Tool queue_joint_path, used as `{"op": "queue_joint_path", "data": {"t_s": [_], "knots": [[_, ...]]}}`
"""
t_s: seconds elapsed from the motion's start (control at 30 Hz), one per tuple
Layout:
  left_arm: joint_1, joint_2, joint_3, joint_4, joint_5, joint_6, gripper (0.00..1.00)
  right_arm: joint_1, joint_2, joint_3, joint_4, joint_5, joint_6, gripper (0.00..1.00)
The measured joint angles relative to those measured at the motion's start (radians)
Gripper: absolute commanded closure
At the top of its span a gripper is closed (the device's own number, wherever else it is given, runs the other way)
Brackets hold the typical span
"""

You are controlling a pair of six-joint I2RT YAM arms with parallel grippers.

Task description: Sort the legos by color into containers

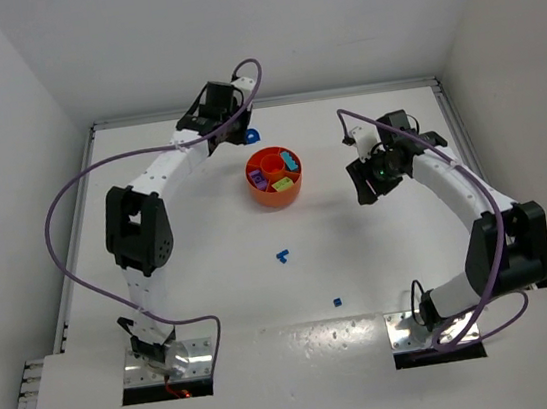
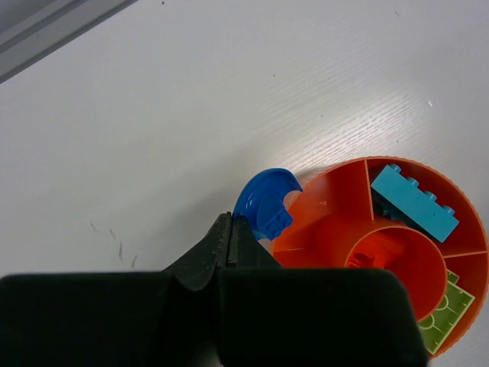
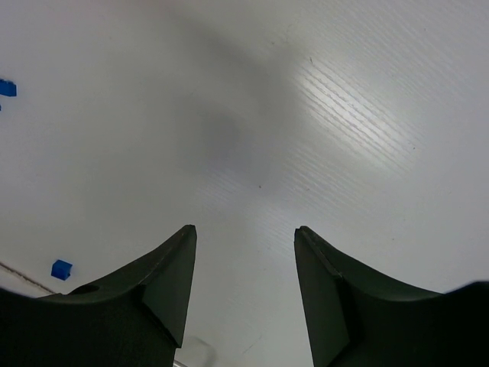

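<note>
We watch from high behind arm bases (image 1: 169,365), looking down, whole table (image 1: 361,253) framed. Our left wrist view sits close by orange bowl (image 2: 336,206), shared with overhead. Our right wrist view faces table from low, sharing small blue bricks (image 3: 61,269) with overhead.

White table (image 1: 212,273), white walls on three sides

We look down on a matte white tabletop closed in by a left wall (image 1: 4,149), a back wall (image 1: 260,25) and a right wall (image 1: 526,50), all plain, pale and bare. A light metal rail (image 1: 270,102) runs along the table's far edge and turns down both side edges. Along the near edge we see a separate white panel (image 1: 307,382), its seam crossing the full width. Close up, we find a fine, wood-like grain in the surface. The light is even and cool, and it leaves a bright glare patch (image 3: 351,107) beside a soft grey shadow (image 3: 221,130).
</note>
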Motion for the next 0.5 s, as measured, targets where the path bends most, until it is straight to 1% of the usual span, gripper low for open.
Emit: {"op": "queue_joint_path", "data": {"t_s": [0.5], "knots": [[-0.024, 0.002, -0.035, -0.011, 0.024, 0.008, 1.00, 0.000, 0.006, 0.000, 0.000, 0.000, 0.000, 0.45]]}}
